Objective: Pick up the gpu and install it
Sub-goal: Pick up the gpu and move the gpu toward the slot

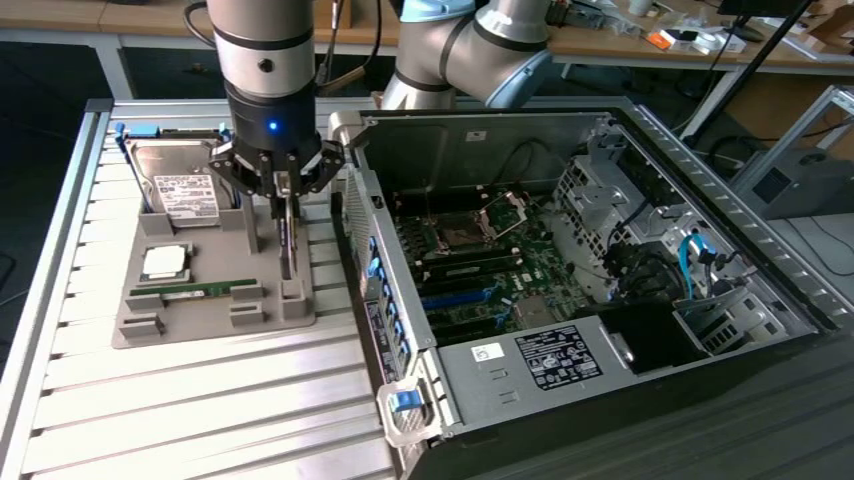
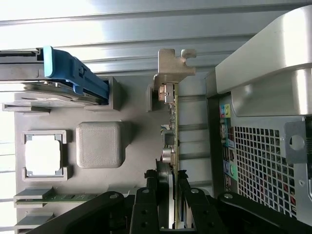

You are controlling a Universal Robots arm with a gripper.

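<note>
Wrist view: fingers (image 2: 148, 204) clamp the gpu (image 2: 171, 122) by its upper edge. It stands on edge in the grey holder (image 2: 136, 146), long axis running near to far, silvery bracket (image 2: 173, 61) at the far end, computer case (image 2: 263, 73) just beside.

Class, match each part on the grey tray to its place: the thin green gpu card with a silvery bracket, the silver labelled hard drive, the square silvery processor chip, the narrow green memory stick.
Things:
1. gpu
2. hard drive
3. processor chip
4. memory stick

Places:
a. flat in a square recess
b. standing on edge under the gripper, on the side nearest the open computer case
c. end of the grey tray farthest from the exterior camera
d. low slot beside the chip, towards the near end

Pairs: 1-b, 2-c, 3-a, 4-d
</note>
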